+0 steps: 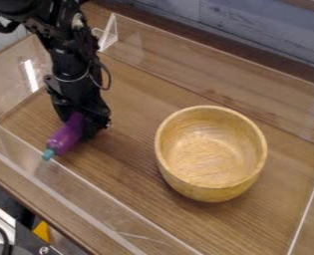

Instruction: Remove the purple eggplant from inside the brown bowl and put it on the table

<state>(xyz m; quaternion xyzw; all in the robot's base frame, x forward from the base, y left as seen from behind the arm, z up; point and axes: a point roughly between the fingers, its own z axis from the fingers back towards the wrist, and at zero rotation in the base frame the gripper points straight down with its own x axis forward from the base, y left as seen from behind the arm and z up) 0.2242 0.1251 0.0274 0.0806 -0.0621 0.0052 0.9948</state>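
The black pincer (77, 118) points down, clamped on the purple eggplant (66, 136), whose teal tip lies low at the counter (133, 95). The brown bowl (211, 151) sits well apart.

The eggplant (66, 136) lay on the worktop (133, 169) at the left, under the claw (77, 122), well apart from the bowl (211, 152) standing to its right.

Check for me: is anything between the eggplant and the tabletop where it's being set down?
Nothing visible. The gripper holds the eggplant low over bare table, its green tip at or near the wood. The bowl sits empty, apart to the right.
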